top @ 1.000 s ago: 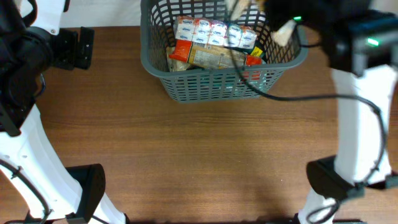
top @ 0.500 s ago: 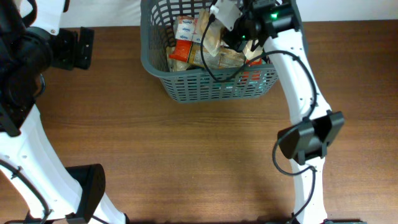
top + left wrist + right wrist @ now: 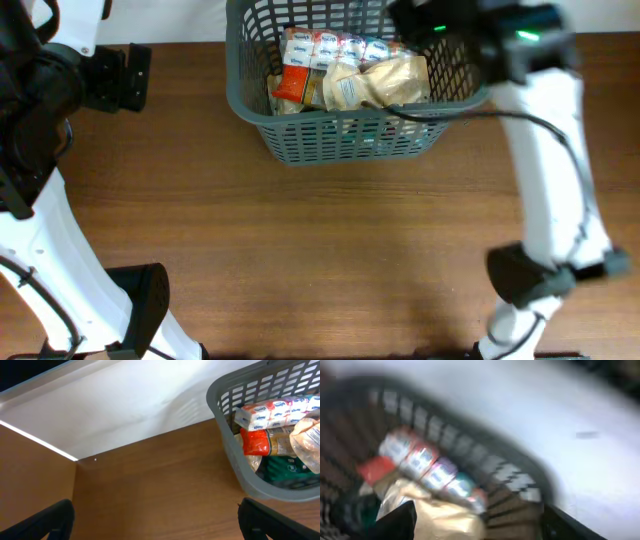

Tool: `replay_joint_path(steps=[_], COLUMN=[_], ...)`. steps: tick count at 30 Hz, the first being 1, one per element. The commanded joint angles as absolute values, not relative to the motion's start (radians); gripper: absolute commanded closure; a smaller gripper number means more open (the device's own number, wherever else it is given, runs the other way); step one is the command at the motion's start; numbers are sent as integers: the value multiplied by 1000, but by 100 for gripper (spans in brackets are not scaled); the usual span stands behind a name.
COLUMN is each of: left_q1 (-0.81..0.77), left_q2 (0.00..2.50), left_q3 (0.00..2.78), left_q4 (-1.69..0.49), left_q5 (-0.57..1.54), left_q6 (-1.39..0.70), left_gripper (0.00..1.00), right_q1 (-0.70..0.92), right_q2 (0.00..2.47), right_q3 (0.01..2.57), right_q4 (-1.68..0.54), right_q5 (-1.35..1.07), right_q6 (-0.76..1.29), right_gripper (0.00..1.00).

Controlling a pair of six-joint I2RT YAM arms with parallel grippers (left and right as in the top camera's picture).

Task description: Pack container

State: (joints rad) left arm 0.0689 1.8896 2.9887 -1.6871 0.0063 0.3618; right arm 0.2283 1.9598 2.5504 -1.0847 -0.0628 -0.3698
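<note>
On the brown wooden table (image 3: 300, 250), the large dark grey slotted plastic basket (image 3: 340, 140) at its far edge holds a crinkled beige bag (image 3: 385, 82) and a row of small white cartons (image 3: 340, 45), so packing looks nearly done, with the left gripper (image 3: 157, 520) and right gripper (image 3: 475, 522) both spread and empty.

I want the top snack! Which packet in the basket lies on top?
The crinkly beige bag with a white label; the red packet and row of white cartons sit beside or behind it.

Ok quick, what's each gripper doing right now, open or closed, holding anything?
Left gripper: open, empty.
Right gripper: looks open and empty, though the wrist view is blurred.
</note>
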Motion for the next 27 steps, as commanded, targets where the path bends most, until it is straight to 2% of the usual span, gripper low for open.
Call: replay_joint_path(steps=[1, 6, 7, 15, 27], left_q1=[74, 74, 74, 74, 74], left_q2=[1889, 1889, 1889, 1889, 1889], left_q3=[2993, 2993, 2993, 2993, 2993], left_q4=[-1687, -1687, -1687, -1687, -1687], left_q5=[-1, -1, -1, -1, -1], left_q6=[352, 352, 352, 352, 352], left_gripper=[1, 1, 1, 1, 1], right_q1=[126, 6, -2, -1, -1], right_q2=[1820, 1649, 1618, 1481, 1507], right_q3=[2566, 2566, 2566, 2566, 2563], right_q4=[-1089, -1106, -1108, -1113, -1185], right_q5=[-36, -113, -125, -120, -120], right_q6=[-271, -270, -271, -272, -272], right_gripper=[23, 12, 1, 1, 1])
